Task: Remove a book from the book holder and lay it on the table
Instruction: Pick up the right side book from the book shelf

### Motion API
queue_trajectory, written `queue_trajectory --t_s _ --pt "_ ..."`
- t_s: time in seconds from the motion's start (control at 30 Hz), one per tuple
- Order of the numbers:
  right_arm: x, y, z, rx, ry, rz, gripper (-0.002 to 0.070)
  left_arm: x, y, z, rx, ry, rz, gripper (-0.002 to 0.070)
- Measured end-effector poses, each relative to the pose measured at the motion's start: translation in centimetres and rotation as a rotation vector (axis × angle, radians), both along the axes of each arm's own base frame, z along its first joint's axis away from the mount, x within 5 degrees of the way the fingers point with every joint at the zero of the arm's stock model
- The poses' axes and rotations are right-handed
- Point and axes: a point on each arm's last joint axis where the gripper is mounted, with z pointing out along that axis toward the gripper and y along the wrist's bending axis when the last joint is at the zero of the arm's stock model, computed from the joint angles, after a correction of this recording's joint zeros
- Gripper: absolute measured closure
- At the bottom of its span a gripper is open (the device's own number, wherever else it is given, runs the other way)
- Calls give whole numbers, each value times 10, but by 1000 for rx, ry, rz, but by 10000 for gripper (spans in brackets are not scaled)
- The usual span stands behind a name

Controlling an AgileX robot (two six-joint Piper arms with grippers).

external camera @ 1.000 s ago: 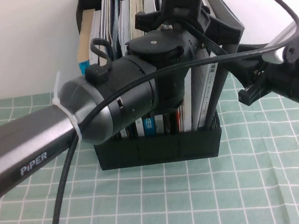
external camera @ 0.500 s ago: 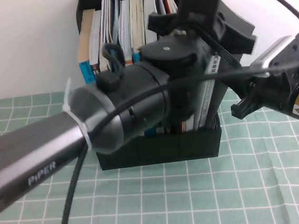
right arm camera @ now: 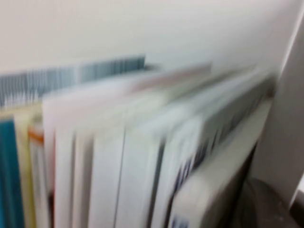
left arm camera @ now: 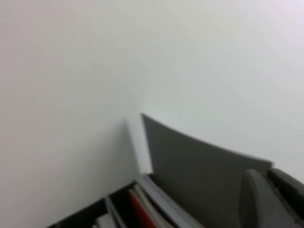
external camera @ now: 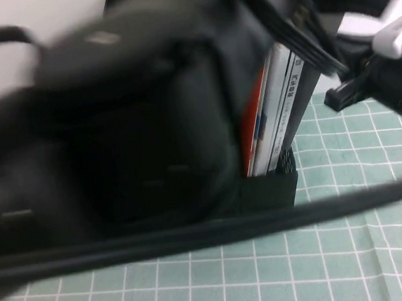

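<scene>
The book's dark grey back (left arm camera: 199, 175) rises above the other books in the left wrist view. My left gripper (left arm camera: 271, 190) is shut on nothing, well above the book. In the high view my left arm (external camera: 113, 130) is blurred and hides most of the black book holder (external camera: 272, 190). The book's grey back (external camera: 302, 87) leans right at the holder's right end. My right gripper (external camera: 349, 93) is shut on the book's right edge, above the green grid-cloth table (external camera: 339, 251).
A red-covered thin book (external camera: 254, 135) stands left of the grey-backed one. Several more upright books (right arm camera: 118, 166) fill the right wrist view, blurred. A white wall (left arm camera: 95, 71) stands behind the holder. A black cable (external camera: 265, 222) crosses in front of the holder.
My left arm has swung up towards the camera and now covers most of the high view. The book leans further right. My right gripper has closed on the book.
</scene>
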Motion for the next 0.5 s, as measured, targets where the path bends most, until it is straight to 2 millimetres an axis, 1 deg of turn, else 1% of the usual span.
queue_trajectory --t_s 0.07,0.2,0.27,0.37,0.43,0.5 --pt "-5 -3 16 11 -54 -21 668 -10 23 18 -36 -16 50 678" --pt "-18 -7 47 25 -161 -36 671 -33 81 50 -63 -44 192 678" --pt "-26 -10 61 25 -193 -44 671 -44 109 60 -63 -44 256 678" --pt "-41 -14 83 18 -238 -55 671 -60 151 71 -83 -20 339 678" --pt "-54 -16 98 -8 -281 -48 671 -69 174 77 -124 -8 352 678" --pt "-69 -17 113 -48 -334 -34 671 -80 203 84 -188 -5 343 678"
